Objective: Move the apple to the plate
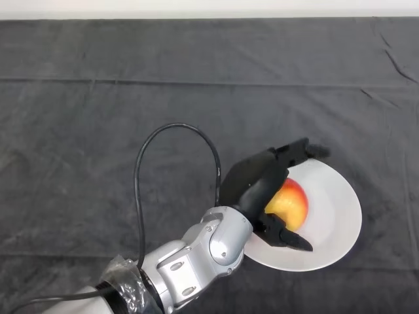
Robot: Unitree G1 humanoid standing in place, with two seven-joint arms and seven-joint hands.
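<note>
One fruit, one dish, one working limb logged; entries as follows.

Item 1: apple [290, 201], red w/ yellow patch. Located over the white plate [337, 216], on the plate's left half. It is resting on the dish.

Item 2: plate, white, round, set on the dark cloth [98, 118] at right-centre. Left rim is partly covered by the wrist, so approach is judged to be made from the left side.

Item 3: left hand [258, 183], black, on silver-grey arm entering from lower left. Fingers are opening away from the apple's top and far side, thumb is by the near side; fruit is being released betw. the two. Grip is presumably being opened so the round, smooth item is left on the plate.

Status (judged): transfer approx. done, release under way. Next req'd: fingers to be spread fully, hand to be lifted clear. Risk: apple may roll toward the rim if nudged on withdrawal.
</note>
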